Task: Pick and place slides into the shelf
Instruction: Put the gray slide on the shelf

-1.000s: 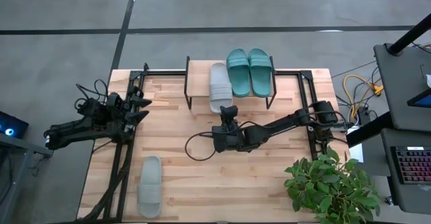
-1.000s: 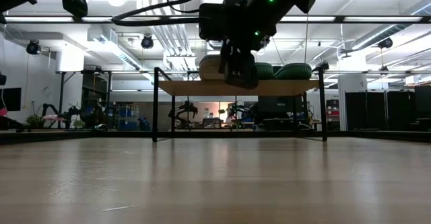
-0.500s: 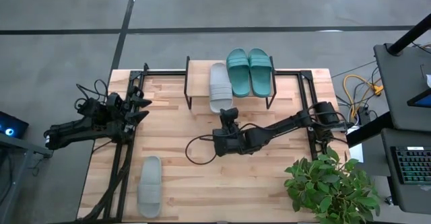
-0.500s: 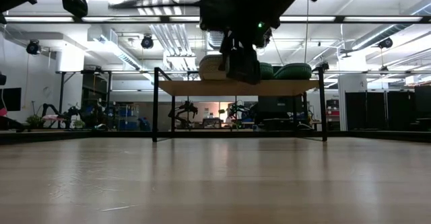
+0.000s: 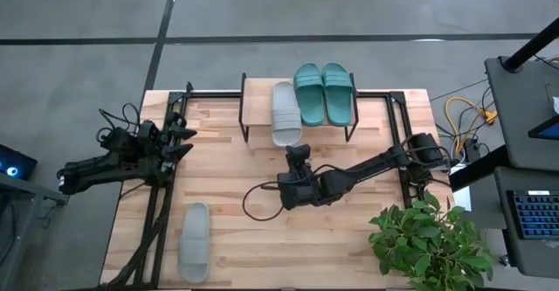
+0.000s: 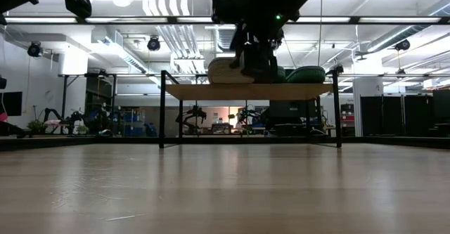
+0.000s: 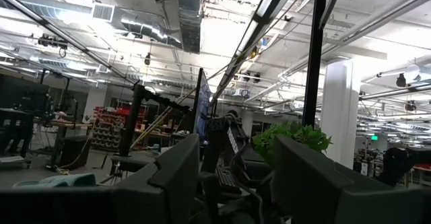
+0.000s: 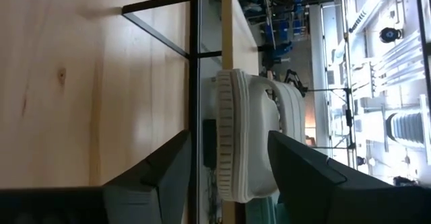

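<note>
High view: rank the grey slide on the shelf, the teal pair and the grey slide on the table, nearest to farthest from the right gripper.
From the right gripper:
1. Grey slide on the shelf, just beyond it.
2. Teal pair, on the shelf's right part.
3. Grey slide on the table, near front-left corner.

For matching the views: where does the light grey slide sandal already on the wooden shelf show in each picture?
High view: light grey slide sandal lies on the shelf's plank, left of the teal pair.
Low view: on the shelf top, partly behind the right gripper.
Left wrist view: not in it.
Right wrist view: centre, between the open fingers.
Shared landmark: the shelf's black legs.
</note>
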Tool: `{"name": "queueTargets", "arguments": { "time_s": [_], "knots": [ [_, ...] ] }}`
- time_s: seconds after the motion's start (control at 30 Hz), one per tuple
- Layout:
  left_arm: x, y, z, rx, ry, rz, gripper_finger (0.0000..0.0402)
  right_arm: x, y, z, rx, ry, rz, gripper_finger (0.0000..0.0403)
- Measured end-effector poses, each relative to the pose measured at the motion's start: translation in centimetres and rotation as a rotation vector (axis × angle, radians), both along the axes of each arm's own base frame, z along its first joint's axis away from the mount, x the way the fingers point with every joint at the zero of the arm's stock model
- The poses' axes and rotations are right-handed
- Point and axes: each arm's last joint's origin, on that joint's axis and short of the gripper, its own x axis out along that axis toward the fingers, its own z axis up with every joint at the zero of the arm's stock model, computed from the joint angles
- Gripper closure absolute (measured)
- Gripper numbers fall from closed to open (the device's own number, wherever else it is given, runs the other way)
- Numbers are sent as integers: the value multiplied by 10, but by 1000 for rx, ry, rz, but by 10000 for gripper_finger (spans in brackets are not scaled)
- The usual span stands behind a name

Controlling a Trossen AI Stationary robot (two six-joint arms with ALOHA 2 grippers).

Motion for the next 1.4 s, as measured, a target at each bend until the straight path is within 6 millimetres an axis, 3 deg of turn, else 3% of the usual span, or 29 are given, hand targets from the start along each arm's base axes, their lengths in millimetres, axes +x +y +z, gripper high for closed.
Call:
{"name": "queueTargets", "arguments": {
  "time_s": [1.0, 1.13, 1.4],
  "knots": [
    [0, 0, -1, -1, 7, 0, 226, -22, 10, 9, 11, 17, -18, 215],
    [0, 0, -1, -1, 7, 0, 226, -27, 15, 20, 49, -42, -8, 215],
    [0, 0, -1, -1, 8, 0, 226, -45, 13, 66, 370, -250, 52, 215]
  ]
}}
